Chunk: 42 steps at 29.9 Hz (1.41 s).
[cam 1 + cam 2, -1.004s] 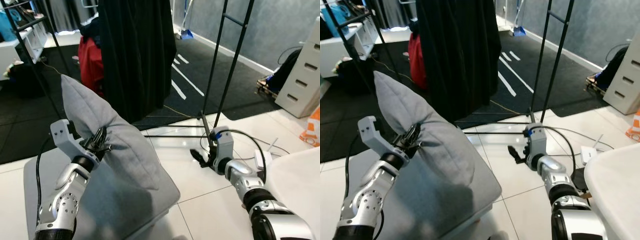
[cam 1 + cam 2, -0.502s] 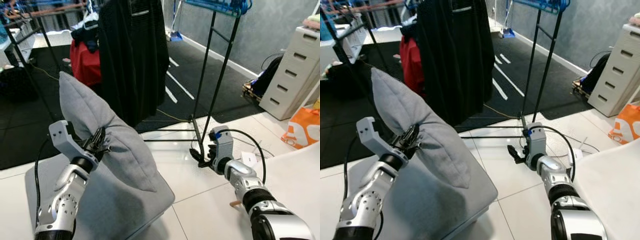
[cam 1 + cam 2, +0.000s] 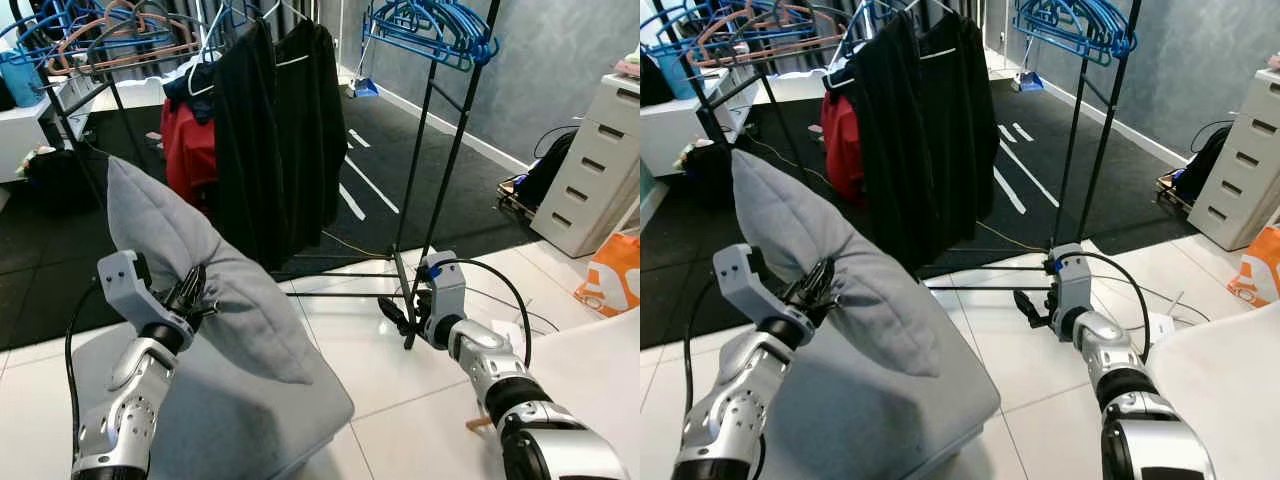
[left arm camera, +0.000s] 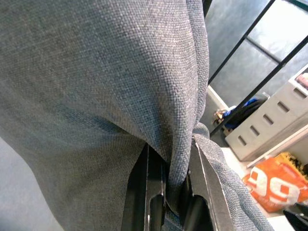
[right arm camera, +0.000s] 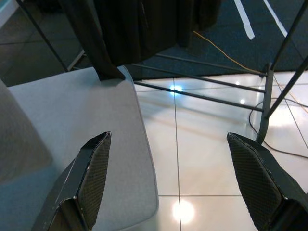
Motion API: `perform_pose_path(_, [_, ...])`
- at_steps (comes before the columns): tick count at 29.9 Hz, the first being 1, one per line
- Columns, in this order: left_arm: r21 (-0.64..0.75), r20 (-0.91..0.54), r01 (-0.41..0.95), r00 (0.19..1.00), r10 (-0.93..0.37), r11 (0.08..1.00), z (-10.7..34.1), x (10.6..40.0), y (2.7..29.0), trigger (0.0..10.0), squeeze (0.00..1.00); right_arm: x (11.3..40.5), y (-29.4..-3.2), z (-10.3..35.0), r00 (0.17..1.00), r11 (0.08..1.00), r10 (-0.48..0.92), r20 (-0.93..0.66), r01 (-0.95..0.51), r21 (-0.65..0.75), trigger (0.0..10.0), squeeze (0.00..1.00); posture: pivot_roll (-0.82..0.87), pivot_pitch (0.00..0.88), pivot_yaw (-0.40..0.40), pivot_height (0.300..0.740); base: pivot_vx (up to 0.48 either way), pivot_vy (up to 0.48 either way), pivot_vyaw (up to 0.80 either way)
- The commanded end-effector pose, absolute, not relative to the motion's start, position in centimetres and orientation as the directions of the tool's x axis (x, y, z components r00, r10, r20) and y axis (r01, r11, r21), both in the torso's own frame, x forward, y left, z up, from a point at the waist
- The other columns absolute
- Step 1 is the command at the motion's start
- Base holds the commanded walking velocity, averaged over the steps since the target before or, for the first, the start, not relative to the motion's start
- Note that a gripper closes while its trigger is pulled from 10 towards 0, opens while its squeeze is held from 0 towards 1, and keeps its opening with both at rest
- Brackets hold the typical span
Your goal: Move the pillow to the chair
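Left gripper (image 3: 196, 290): raised in front of the robot on its left side, its two black fingers (image 4: 153, 192) clamped on a pinched fold of the pillow's cloth.
Pillow (image 3: 190, 260): grey, held up by that fold, tilted with one pointed corner up near the clothes rack; its lower part hung clear of the grey seat below it.
Seat (image 3: 940, 385): a flat grey cushioned surface with rounded corners, low in front of the robot, under the pillow; whether it was the chair could not be told.
Right gripper (image 3: 395, 318): held out over the white tiled floor, to the right of the seat and apart from it; its fingers (image 5: 94, 173) were spread wide with nothing between them.
Floor (image 3: 1030, 360): glossy white tiles near the robot, dark carpet with white stripes farther off.
Clothes rack (image 3: 440, 170): black metal frame standing just behind the right gripper, blue hangers at the top.
Clothes (image 3: 920, 130): black garments hanging behind the pillow, a red one beside them.
Drawers (image 3: 590, 165): pale chest at the far right, near an orange bag (image 3: 610, 275).
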<state>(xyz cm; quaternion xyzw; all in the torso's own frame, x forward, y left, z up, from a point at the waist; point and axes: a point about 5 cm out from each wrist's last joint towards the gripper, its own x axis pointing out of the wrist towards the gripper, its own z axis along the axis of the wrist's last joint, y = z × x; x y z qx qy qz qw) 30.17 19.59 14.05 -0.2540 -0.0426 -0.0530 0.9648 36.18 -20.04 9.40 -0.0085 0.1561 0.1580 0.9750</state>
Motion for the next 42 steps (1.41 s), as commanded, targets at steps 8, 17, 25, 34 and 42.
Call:
perform_pose_path(8, [-0.361,0.079,0.055,0.996,-0.029,0.931,12.8,29.8,19.9,10.0,0.0,35.6,-21.0,7.9,0.933,0.973,0.088,-0.35,-0.155,-0.168,10.0,0.0,-0.2,0.009,0.005,0.74,0.0,0.0,0.0])
perform_pose_path(17, [-0.284,-0.003,-0.025,1.0,0.025,0.958,10.9,29.3,20.1,10.0,0.0,34.8,-19.8,7.3,0.902,0.949,0.315,-0.295,-0.288,0.13,10.0,0.0,-0.18,0.009,0.005,0.74,0.0,0.0,0.39])
perform_pose_path(25, [-0.272,-0.016,0.014,1.0,-0.019,0.962,10.4,29.4,19.4,10.0,0.0,34.9,-18.9,7.4,0.895,0.94,0.341,-0.286,-0.323,0.109,10.0,0.0,-0.18,0.01,0.004,0.74,0.0,0.0,0.7])
perform_pose_path(34, [-0.28,-0.009,0.034,0.999,-0.038,0.959,10.4,29.5,19.0,10.0,0.0,35.0,-18.7,7.5,0.894,0.937,0.349,-0.281,-0.337,0.091,10.0,0.0,-0.18,0.01,0.009,0.74,0.0,0.0,0.7])
perform_pose_path(42, [-0.264,-0.09,0.001,0.996,-0.026,0.965,9.4,29.5,19.1,10.0,0.0,34.7,-18.6,7.1,0.884,0.927,0.374,-0.279,-0.354,0.119,10.0,0.0,-0.17,0.013,0.01,0.74,-0.143,0.0,0.7])
